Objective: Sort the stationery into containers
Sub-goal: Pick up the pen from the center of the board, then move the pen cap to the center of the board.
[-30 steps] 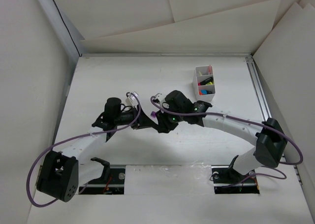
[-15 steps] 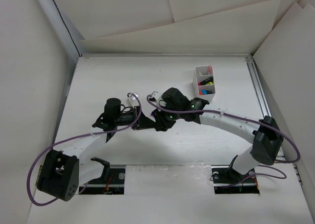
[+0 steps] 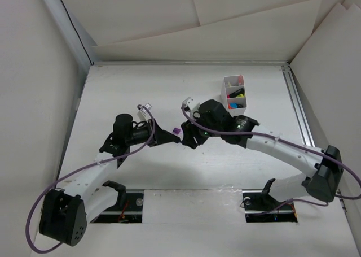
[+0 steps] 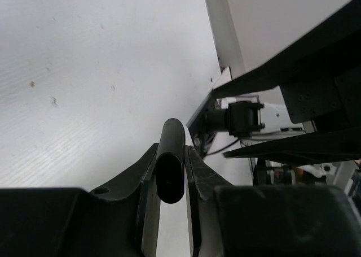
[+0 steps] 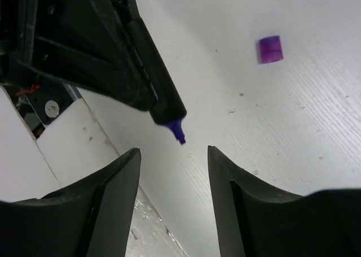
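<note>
Top view: left gripper [image 3: 164,135] and right gripper [image 3: 190,138] are nose to nose mid-table [image 3: 169,87]. The white box [image 3: 235,93] sits well apart, toward the far right corner.
Left wrist: fingers clamped tight on the black highlighter [image 4: 170,166], which points straight at the right arm's dark bulk.
Right wrist: jaws apart and empty. The uncapped purple tip hangs just ahead of them, and the purple cap [image 5: 269,48] lies on the table beyond, clear of both.

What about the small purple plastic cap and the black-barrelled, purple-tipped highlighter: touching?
Apart. Right wrist view: the cap lies alone on the white table, bare surface between it and the highlighter.
</note>
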Robot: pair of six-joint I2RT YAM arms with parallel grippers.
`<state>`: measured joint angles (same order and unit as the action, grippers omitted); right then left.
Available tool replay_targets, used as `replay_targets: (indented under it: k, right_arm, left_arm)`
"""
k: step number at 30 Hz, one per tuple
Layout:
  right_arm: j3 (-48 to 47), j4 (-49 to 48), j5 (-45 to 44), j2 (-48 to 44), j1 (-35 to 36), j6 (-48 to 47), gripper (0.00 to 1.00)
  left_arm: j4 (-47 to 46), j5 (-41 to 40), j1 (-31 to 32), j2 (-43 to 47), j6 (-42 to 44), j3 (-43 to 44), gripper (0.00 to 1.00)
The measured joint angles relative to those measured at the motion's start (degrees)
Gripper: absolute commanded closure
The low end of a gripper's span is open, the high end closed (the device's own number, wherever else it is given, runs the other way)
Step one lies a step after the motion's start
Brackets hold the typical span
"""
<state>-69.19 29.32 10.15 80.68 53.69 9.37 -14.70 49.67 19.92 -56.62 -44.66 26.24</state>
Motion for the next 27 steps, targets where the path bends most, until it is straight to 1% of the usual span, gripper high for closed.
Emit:
replay_targets:
  k: [2, 3, 5, 6, 8, 9, 12, 15, 16, 18, 21, 24, 27]
  right_arm:
    - [1.7, -1.3, -1.5, -3.5, 0.0, 0.8, 0.49]
    - [2.6, -2.1, -2.2, -4.8, 0.0, 1.1, 0.56]
    - [4.8, -4.7, -3.2, -7.3, 0.0, 2.1, 0.69]
    - [5.9, -5.8, -3.7, -8.1, -0.1, 2.8, 0.79]
    - [8.3, -8.9, -4.3, -9.0, -0.5, 4.2, 0.95]
    - [9.4, -10.1, -4.7, -9.1, -0.7, 4.9, 1.0]
    - [11.8, -13.3, -6.0, -8.0, -2.5, 7.8, 1.0]
    - [12.1, -17.0, -6.2, -4.4, -6.9, 10.8, 1.0]
    - [12.1, -18.8, -5.6, -2.7, -8.7, 11.9, 1.0]
    - [12.0, -21.6, -3.6, 1.3, -12.0, 13.7, 1.0]
    - [10.0, -24.7, 0.2, 9.9, -15.4, 16.0, 1.0]
    - [6.8, -26.1, 3.0, 18.2, -14.7, 17.0, 1.0]
    - [3.8, -26.7, 5.4, 24.5, -12.8, 18.1, 1.0]
  left_arm:
    - [0.9, -2.6, -0.6, 2.0, 0.0, 0.0, 0.95]
    - [1.4, -4.2, -1.0, 3.1, -0.1, 0.0, 0.95]
    - [2.1, -7.7, -1.4, 4.9, -0.4, 0.0, 0.95]
    - [2.3, -9.2, -1.4, 5.6, -0.7, 0.0, 0.95]
    - [2.5, -12.5, -1.6, 6.6, -1.4, 0.1, 0.95]
    - [2.6, -14.0, -1.7, 6.9, -1.6, 0.1, 0.95]
    - [2.8, -17.6, -1.7, 7.7, -2.5, 0.1, 0.95]
    - [3.8, -19.6, -2.1, 10.1, -3.2, 0.1, 0.95]
    - [4.3, -20.3, -2.3, 11.6, -3.4, 0.1, 0.95]
    - [5.8, -22.0, -2.4, 16.0, -3.6, 0.1, 0.91]
    - [9.9, -25.1, -2.5, 23.2, -3.1, 1.4, 0.88]
    - [13.3, -27.3, -2.5, 27.0, -2.1, 5.2, 0.88]
    - [14.4, -28.3, -2.5, 28.2, -1.2, 8.1, 0.88]
